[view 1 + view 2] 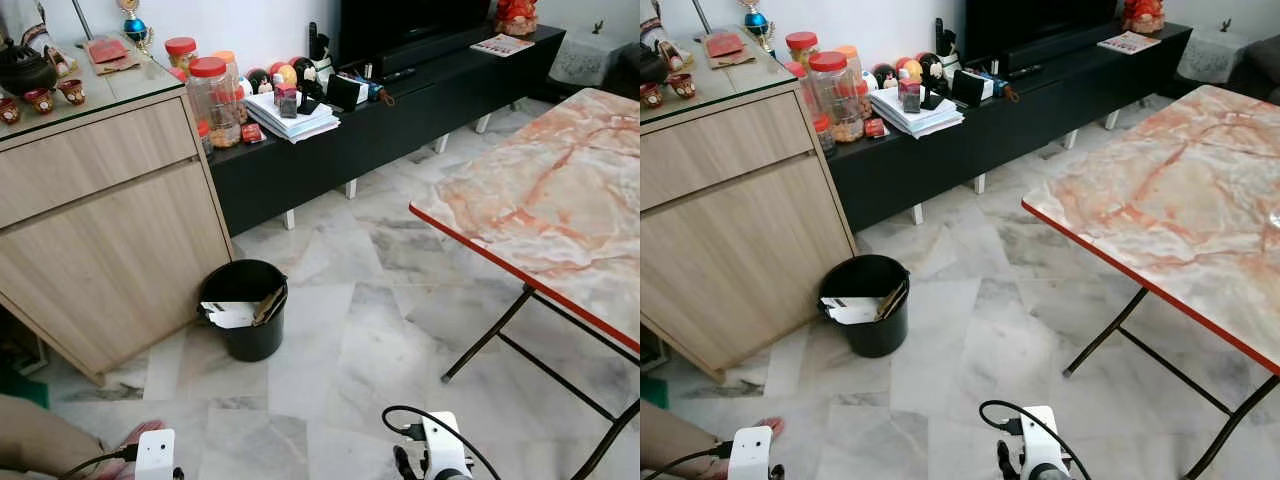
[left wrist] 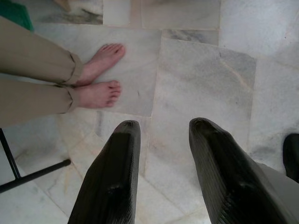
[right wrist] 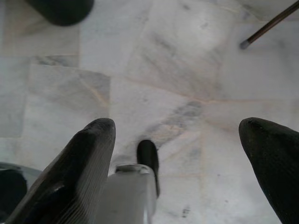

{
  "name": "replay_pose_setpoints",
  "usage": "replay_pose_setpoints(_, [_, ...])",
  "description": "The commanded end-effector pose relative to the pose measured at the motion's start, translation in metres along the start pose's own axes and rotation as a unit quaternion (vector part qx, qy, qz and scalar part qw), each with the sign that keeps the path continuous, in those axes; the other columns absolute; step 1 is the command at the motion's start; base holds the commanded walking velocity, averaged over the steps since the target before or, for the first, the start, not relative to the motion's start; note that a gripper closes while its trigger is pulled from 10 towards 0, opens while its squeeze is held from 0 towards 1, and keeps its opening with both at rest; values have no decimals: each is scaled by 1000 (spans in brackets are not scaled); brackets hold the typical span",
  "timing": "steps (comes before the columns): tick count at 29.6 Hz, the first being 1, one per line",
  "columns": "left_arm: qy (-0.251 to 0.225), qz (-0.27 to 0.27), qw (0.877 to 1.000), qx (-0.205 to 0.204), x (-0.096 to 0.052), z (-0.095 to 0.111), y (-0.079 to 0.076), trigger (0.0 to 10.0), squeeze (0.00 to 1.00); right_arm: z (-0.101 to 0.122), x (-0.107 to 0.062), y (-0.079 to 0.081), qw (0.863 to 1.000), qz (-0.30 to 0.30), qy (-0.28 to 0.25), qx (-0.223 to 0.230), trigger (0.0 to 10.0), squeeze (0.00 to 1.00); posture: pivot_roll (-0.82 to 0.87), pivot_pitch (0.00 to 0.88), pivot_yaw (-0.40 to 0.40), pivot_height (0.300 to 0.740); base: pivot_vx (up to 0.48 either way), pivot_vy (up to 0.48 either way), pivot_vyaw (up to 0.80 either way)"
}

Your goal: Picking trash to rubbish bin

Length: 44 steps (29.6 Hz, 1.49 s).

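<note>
A black rubbish bin [image 1: 250, 340] stands on the marble floor beside the wooden cabinet. White paper [image 1: 228, 315] and a brown card strip [image 1: 270, 303] lie inside it. Both arms hang low at the bottom of the eye views, the left wrist [image 1: 155, 455] and the right wrist [image 1: 440, 445] showing as white blocks. My left gripper [image 2: 161, 128] is open over bare floor tiles, nothing between its fingers. My right gripper [image 3: 177, 126] is open wide, also over bare floor. A dark round shape [image 3: 60, 9], probably the bin, sits ahead of it.
A person's bare feet [image 2: 100, 79] and tan trouser legs are close by my left gripper. A folding table with a marble-pattern top [image 1: 560, 200] and thin black legs [image 3: 268, 25] stands on the right. The wooden cabinet [image 1: 100, 240] and a black TV bench [image 1: 400, 120] line the far wall.
</note>
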<state>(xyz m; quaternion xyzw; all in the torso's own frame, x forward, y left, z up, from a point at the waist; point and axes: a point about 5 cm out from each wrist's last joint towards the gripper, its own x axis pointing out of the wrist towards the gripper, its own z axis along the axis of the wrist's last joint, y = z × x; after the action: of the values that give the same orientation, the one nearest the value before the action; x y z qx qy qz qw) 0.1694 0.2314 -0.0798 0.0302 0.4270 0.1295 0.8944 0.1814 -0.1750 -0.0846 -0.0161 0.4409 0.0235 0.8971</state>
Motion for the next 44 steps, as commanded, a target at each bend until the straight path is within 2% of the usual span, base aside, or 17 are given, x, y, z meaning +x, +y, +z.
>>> replay_pose_setpoints(1, [13,5,1000,-5,-2,-9,-2,10000,0,-1,-1,-4,1000,-2,2,3,10000,0,6,8,2,740,0,0,-756])
replay_pose_setpoints(4, [18,3,1000,-1,-3,-11,-5,10000,0,-1,-1,-8,1000,-6,2,2,10000,0,3,1,-9,740,0,0,-756])
replay_pose_setpoints(7, [42,-6,999,-1,-6,-22,-21,10000,0,5,-3,-28,1000,-26,-4,6,10000,0,-11,0,-48,740,0,-99,-756])
replay_pose_setpoints(8, [42,-6,999,-1,-6,-22,-21,10000,0,5,-3,-28,1000,-26,-4,6,10000,0,-11,0,-48,740,0,0,-756])
replay_pose_setpoints(10, [47,-7,999,-10,-8,-26,-28,10000,0,9,-4,-42,998,-46,-11,28,10000,0,-26,0,-62,740,0,0,-756])
replay_pose_setpoints(16, [53,-15,998,-11,-9,-28,-35,10000,0,11,-7,-56,997,-63,-14,35,10000,0,-28,0,-84,740,0,0,-756])
replay_pose_setpoints(19, [52,-14,998,-14,-8,-26,-34,10000,0,10,-8,-58,997,-68,-10,38,10000,0,-20,0,-85,740,0,0,-756])
replay_pose_setpoints(24, [47,-10,999,-14,-6,-21,-31,10000,0,11,-7,-55,997,-64,-12,49,10000,0,3,0,-73,740,0,0,-756])
replay_pose_setpoints(26, [36,-6,999,-5,-5,-16,-25,10000,0,10,-4,-44,997,-52,-6,50,10000,0,22,0,-55,740,0,0,-756])
replay_pose_setpoints(27, [36,-6,999,-5,-5,-16,-25,10000,0,10,-4,-44,997,-52,-6,50,10000,0,22,0,-55,740,0,0,-756])
replay_pose_setpoints(30, [31,6,999,1,-3,-14,-10,10000,0,9,-1,-29,997,-38,-4,60,10000,0,27,0,2,740,0,0,-756])
replay_pose_setpoints(31, [34,13,999,13,-3,-16,0,10000,0,8,0,-18,997,-30,-5,71,10000,0,26,0,28,740,0,0,-756])
replay_pose_setpoints(38, [30,28,999,27,-2,-12,19,10000,0,3,2,2,996,-14,1,85,10000,0,31,0,57,740,0,0,-759])
replay_pose_setpoints(42, [24,30,999,30,-1,-6,18,10000,0,-2,0,2,997,-12,8,80,10000,0,34,0,61,740,0,0,-763])
replay_pose_setpoints(44, [21,19,999,47,0,-3,9,10000,0,-3,0,-3,996,-19,9,84,10000,0,26,0,54,740,0,-394,-763])
